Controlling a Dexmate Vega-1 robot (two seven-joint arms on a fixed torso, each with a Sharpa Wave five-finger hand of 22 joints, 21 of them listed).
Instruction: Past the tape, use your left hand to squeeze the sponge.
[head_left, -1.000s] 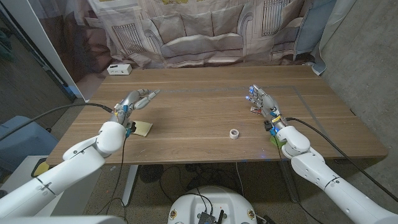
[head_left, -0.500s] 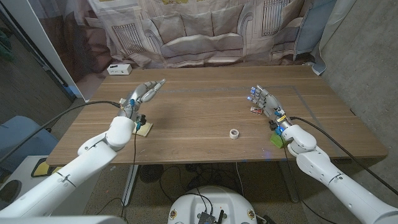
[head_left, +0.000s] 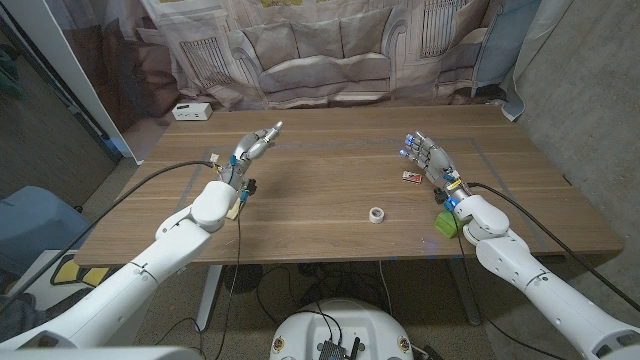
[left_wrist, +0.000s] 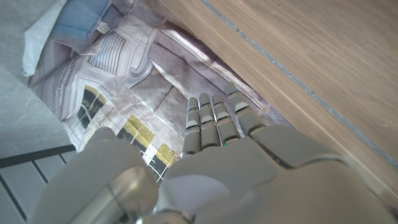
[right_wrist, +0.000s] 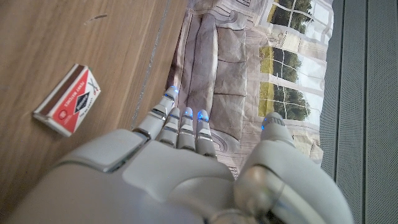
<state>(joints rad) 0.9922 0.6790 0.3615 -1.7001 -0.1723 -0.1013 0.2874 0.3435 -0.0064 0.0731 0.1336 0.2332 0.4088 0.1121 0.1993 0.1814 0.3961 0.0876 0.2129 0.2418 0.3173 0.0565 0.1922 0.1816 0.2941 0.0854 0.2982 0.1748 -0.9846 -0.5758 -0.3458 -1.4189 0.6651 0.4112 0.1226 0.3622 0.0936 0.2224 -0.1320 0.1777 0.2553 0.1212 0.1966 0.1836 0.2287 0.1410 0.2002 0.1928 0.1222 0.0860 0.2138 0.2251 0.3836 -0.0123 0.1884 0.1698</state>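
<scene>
Over the wooden counter (head_left: 330, 190) the left hand (head_left: 252, 148) hangs with its fingers stretched out together and nothing in them. The yellow sponge (head_left: 237, 205) lies below its wrist, near the counter's left front, largely hidden by the arm, so the hand reaches out beyond it. The roll of tape (head_left: 377, 214) sits well apart to the right, near the front middle. By my judgement the squeeze has not begun: no finger touches the sponge, and what is left is to bring the hand down on it, close and press. The right hand (head_left: 426, 158) stands near the counter's right side, fingers apart and pointing level toward the counter's back, holding nothing. Just beside it lies a small red-and-white matchbox (right_wrist: 67, 106); its label carries printing too small to read. A white box (head_left: 191, 111) rests at the far left corner, its markings unreadable too.
</scene>
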